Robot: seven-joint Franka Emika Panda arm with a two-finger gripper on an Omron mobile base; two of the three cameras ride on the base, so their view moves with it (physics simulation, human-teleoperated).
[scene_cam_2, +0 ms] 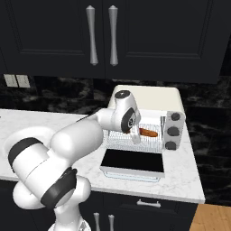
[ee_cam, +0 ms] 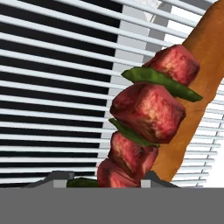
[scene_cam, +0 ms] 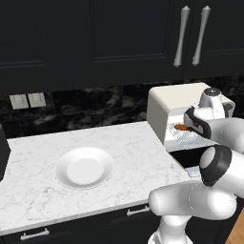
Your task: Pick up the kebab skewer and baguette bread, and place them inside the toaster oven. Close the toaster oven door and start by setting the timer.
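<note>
Kebab skewer in closed end effector

The white arm rises from its base, bends at a dark-banded elbow and reaches forward, its forearm running nearly level toward the wrist. The wrist turns downward, so the hand points down and slightly forward. The gripper hangs below the rounded wrist joint; in the left base view the hand shows side-on, with a dark band around it. In the hand view the two dark fingertips rise at the lower edge, drawn in toward each other and clamped on the kebab skewer, whose chunks extend straight out ahead of the tips.
</note>
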